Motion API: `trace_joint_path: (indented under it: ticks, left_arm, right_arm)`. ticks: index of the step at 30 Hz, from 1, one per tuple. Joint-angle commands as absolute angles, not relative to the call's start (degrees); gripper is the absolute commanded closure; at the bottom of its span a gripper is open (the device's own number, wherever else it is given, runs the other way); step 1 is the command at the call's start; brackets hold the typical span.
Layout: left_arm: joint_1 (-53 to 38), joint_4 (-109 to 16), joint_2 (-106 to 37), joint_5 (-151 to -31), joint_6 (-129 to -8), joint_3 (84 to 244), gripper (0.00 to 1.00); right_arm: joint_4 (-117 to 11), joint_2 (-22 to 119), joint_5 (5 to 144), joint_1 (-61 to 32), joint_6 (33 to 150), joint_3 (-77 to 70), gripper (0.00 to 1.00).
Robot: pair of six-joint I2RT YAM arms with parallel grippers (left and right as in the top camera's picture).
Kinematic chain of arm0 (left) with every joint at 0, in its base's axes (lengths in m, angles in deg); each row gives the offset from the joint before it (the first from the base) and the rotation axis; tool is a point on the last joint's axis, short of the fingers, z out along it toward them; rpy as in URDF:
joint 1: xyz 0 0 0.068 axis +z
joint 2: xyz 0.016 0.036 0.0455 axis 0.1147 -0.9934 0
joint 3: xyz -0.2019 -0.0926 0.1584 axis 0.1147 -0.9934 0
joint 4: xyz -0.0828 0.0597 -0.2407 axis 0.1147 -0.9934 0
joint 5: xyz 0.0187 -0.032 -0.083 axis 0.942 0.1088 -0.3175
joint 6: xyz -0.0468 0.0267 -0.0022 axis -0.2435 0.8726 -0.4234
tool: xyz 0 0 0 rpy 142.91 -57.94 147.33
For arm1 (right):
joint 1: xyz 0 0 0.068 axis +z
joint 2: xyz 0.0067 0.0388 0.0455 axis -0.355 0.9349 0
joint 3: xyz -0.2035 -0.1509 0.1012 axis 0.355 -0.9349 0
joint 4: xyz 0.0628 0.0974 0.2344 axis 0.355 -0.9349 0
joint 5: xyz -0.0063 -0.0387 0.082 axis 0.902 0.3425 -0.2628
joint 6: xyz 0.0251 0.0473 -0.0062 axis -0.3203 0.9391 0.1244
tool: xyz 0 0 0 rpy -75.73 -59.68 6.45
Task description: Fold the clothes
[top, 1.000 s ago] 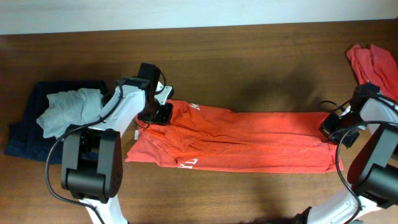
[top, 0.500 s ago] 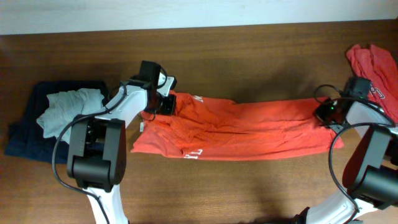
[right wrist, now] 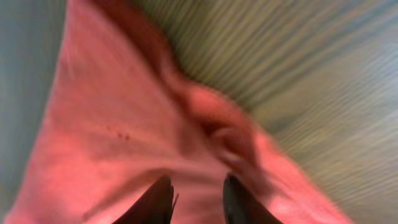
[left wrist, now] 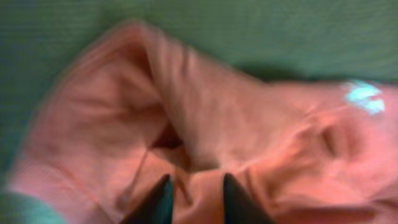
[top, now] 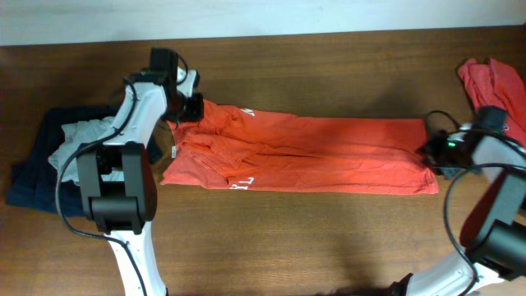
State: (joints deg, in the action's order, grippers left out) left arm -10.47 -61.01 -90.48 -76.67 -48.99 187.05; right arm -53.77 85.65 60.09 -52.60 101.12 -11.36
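An orange-red T-shirt [top: 320, 152] with white print lies stretched in a long band across the middle of the table. My left gripper [top: 191, 108] is opening at its upper left corner; the left wrist view shows cloth [left wrist: 205, 124] beneath the parted fingertips [left wrist: 196, 190]. My right gripper [top: 433, 152] is opening at the shirt's right end; the right wrist view shows red cloth [right wrist: 137, 124] between its fingertips [right wrist: 198, 193]. A second orange-red shirt [top: 491, 82] lies crumpled at the far right edge.
A pile of dark blue cloth [top: 37, 156] with a grey garment [top: 82, 144] on top lies at the left. The wooden table [top: 329, 238] stretches in front of the shirt, and a pale wall runs along the back.
Both grippers have moved toward the back and the shirt is now flatter. My left gripper moved left and toward the back; the right one shifted toward the back.
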Motion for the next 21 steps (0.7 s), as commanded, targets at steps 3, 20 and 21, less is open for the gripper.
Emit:
trace_joint_path:
  ticks: [3,20,21]
  left_arm:
    - [-11.08,-67.22,-90.63,-76.17,-49.12,195.18,0.53]
    - [-11.03,-81.73,-90.61,-76.12,-48.93,204.67,0.51]
    - [-11.03,-81.95,-90.61,-76.12,-48.93,204.67,0.51]
  right_arm:
    - [-57.88,84.90,45.90,-60.78,83.76,-6.81,0.46]
    - [-60.72,92.55,45.79,-60.08,60.14,-6.66,0.12]
    - [-61.05,93.34,45.84,-60.17,60.14,-6.66,0.12]
